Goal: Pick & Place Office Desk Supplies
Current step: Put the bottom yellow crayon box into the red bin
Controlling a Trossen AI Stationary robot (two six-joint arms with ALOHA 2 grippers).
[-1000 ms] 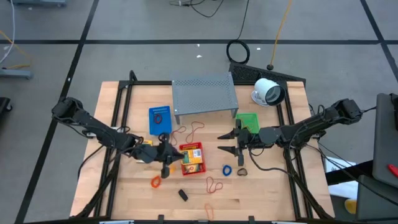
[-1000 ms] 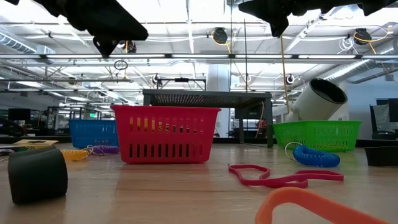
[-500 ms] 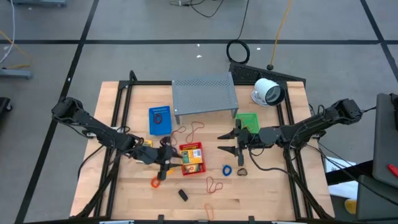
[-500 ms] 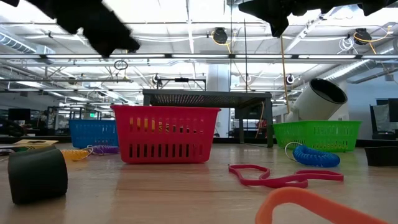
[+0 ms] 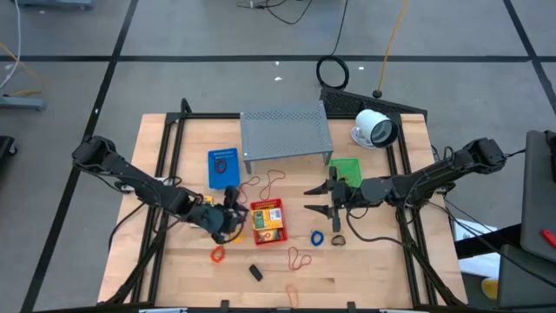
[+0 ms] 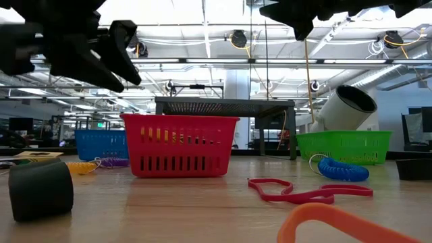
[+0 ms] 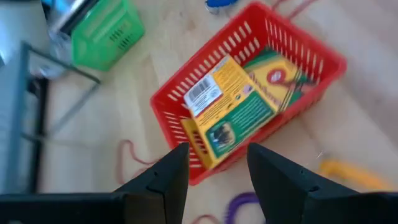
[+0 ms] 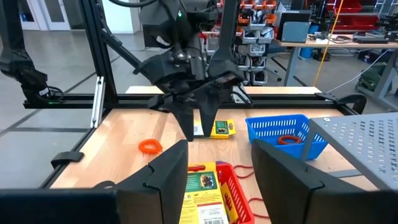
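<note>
- Left gripper (image 5: 228, 219): fingers apart, empty; has drawn back left of the red basket (image 5: 268, 223), where a second ago it sat closed over the basket's left edge.
- Yellow packets (image 7: 231, 106): lying inside the red basket, green labels up.
- Right gripper (image 5: 328, 200): fingers apart, empty, hovering right of the basket; unchanged.
- Orange band (image 5: 217, 254): on the table, near-left of the basket; unmoved.
- Blue basket (image 5: 223, 168): far left, unmoved.

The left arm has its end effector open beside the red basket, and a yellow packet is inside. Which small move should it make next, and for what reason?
Probably lower the left end effector toward the small bands just left of the red basket. It is open and empty, while a yellow packet already lies in the red basket. An orange rubber band lies on the table nearby and could be the next pick. The right end effector waits open.
</note>
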